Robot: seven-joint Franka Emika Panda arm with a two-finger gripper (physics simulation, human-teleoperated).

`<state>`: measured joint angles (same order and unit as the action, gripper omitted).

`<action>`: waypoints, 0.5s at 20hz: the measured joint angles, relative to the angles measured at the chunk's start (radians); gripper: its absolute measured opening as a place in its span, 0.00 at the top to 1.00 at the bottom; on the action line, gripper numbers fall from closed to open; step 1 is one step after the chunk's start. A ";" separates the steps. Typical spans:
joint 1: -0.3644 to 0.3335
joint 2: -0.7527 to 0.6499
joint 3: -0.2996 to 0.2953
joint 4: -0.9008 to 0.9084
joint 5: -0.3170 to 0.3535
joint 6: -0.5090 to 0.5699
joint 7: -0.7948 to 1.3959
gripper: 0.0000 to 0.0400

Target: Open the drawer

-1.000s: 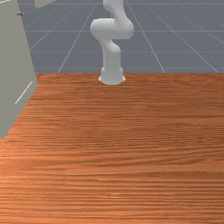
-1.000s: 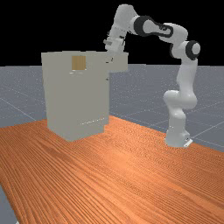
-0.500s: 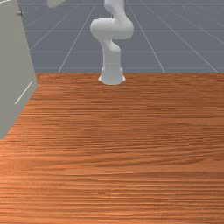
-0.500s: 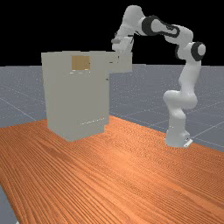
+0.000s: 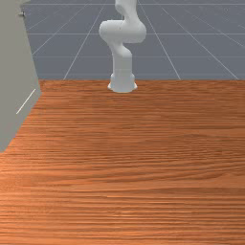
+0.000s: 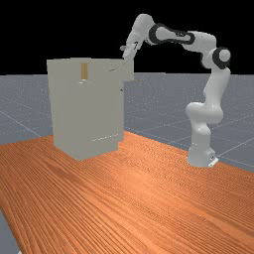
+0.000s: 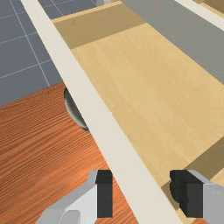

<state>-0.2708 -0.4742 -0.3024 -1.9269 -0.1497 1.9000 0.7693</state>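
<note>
Front view: one cabinet at left, one arm at the far side of one table.

Far view: one drawer juts from the cabinet's upper part, rightward — judged partly open, some pull likely outstanding.

Wrist view: two fingers apart, drawer front between — one handle, ungripped.

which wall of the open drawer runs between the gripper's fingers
The pale front panel, with the curved handle on its outer face; the side walls are tan inside.
</note>
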 joint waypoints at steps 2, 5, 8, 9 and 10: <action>0.005 0.008 -0.020 0.001 -0.011 0.035 -0.006 0.42; 0.020 -0.011 -0.021 -0.018 -0.046 0.061 -0.011 0.31; -0.014 -0.073 -0.051 -0.061 -0.079 0.050 -0.017 0.01; -0.026 -0.086 -0.065 -0.069 -0.080 0.044 -0.018 0.00; -0.034 -0.085 -0.087 -0.069 -0.079 0.054 -0.023 0.00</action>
<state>-0.3050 -0.5588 -0.3889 -1.9954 -0.2282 1.9545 0.7465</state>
